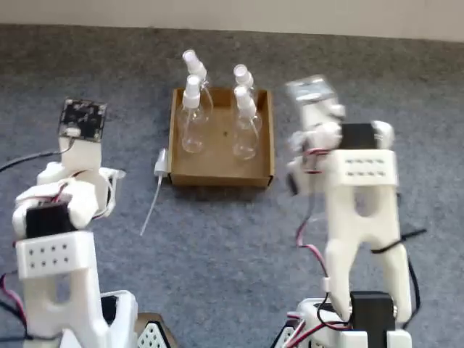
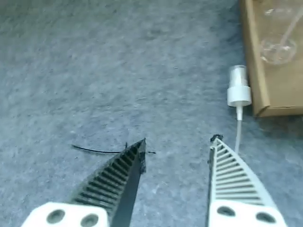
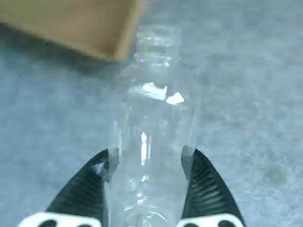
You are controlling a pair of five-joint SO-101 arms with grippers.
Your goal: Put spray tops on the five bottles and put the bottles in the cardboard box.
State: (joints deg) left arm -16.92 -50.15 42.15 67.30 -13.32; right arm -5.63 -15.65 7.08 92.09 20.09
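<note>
R gripper (image 3: 149,158) clamped on uncapped bottle (image 3: 151,109), at 3 o'clock of cardboard box (image 1: 221,179). L gripper (image 2: 177,142) empty, jaws apart. Last spray top (image 2: 238,92) lies at box's 8 o'clock, just beside wall. Risks: bottle may tilt in grip; top's thin tube may snag at pickup.

Soft, even light — the cardboard box (image 1: 221,176) casts a thin shadow toward 6 o'clock in the high view; white glare spots on the bottle (image 3: 151,142).
</note>
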